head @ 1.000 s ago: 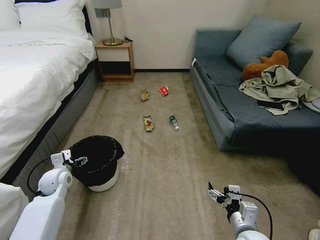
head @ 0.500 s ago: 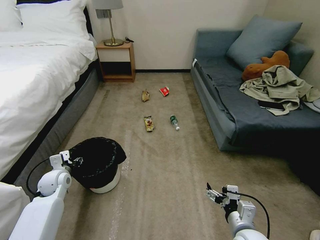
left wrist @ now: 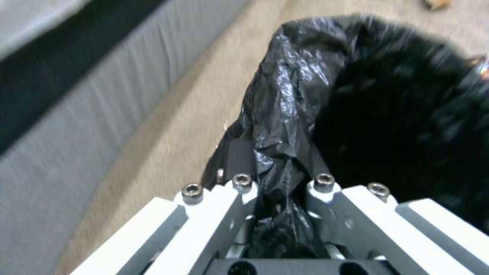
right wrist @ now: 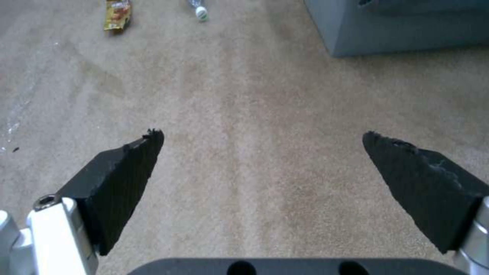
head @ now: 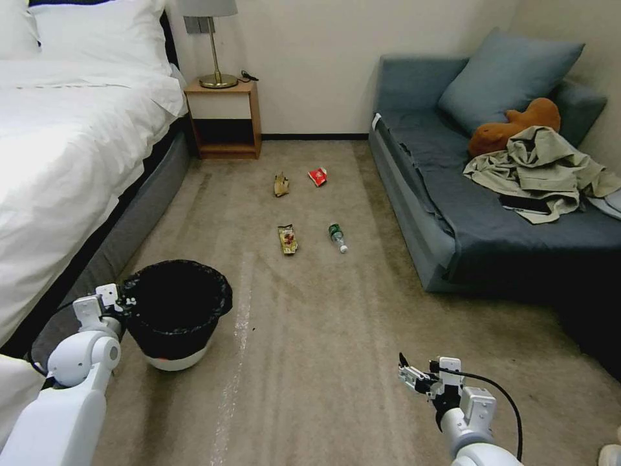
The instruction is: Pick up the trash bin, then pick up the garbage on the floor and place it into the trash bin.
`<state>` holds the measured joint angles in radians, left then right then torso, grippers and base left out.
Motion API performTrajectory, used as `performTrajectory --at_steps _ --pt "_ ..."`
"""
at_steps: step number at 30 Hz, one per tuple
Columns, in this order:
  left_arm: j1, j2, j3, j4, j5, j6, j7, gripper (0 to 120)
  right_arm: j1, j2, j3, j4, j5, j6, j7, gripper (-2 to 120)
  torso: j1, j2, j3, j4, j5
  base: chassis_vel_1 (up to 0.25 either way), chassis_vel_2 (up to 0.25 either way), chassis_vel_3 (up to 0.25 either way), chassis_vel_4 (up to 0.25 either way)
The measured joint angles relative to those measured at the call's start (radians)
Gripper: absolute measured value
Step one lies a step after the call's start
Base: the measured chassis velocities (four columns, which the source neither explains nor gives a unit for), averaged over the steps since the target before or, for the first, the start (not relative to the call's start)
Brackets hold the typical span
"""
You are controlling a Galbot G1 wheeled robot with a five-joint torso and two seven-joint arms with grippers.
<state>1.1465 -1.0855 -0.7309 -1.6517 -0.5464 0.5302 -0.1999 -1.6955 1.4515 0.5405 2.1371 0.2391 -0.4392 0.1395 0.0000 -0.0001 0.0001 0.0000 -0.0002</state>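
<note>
1. The left end effector [head: 123,303] pinches the black-bag rim of the trash bin [head: 169,314], beside the bed [head: 65,149].
2. Nothing can be seen inside the bin.
3. The garbage [head: 288,239] lies on the floor, well apart.
4. The right end effector [right wrist: 262,151] hangs wide open, holding nothing.

I am in a bedroom: a bed [head: 71,129] with white linen along my left, a wooden nightstand [head: 224,120] bearing a lamp [head: 213,45] at the wall, a blue sofa [head: 479,188] opposite, beige carpet [head: 336,310] underfoot.
</note>
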Motion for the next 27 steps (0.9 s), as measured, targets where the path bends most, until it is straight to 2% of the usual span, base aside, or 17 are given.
performTrajectory --at_steps 4,7,12,14,20,27 --pt "0.006 0.003 -0.018 -0.051 0.015 -0.004 0.009 4 0.008 -0.004 0.001 0.009 0.013 -0.013 -0.001 100 0.000 0.000 0.000 0.0001 0.0001 0.000 0.000 0.000 0.000" --pt "0.022 0.010 -0.042 -0.135 0.023 -0.004 0.024 4 0.023 -0.018 0.001 0.023 0.055 -0.040 -0.002 100 0.000 0.000 0.000 -0.0001 0.0001 0.000 0.000 0.000 0.000" --pt "0.041 0.016 -0.060 -0.191 0.037 -0.004 0.037 4 0.039 -0.038 -0.001 0.032 0.107 -0.073 -0.002 100 0.000 0.000 0.000 0.0000 0.0003 0.000 0.000 0.000 0.000" --pt "0.057 0.019 -0.073 -0.225 0.062 -0.005 0.065 4 0.053 -0.065 -0.008 0.034 0.125 -0.086 -0.002 100 0.000 0.000 0.000 0.0001 0.0004 0.000 0.000 0.000 0.000" --pt "0.077 0.012 -0.075 -0.247 0.095 -0.026 0.089 4 0.074 -0.118 -0.047 0.006 0.127 -0.086 -0.004 100 0.000 0.000 0.000 0.0000 0.0002 0.000 0.000 0.000 0.000" --pt "0.091 -0.006 -0.070 -0.265 0.108 -0.029 0.093 4 0.090 -0.132 -0.063 -0.035 0.131 -0.057 -0.001 100 0.000 0.000 0.000 0.0001 0.0003 0.000 0.000 0.000 0.000"
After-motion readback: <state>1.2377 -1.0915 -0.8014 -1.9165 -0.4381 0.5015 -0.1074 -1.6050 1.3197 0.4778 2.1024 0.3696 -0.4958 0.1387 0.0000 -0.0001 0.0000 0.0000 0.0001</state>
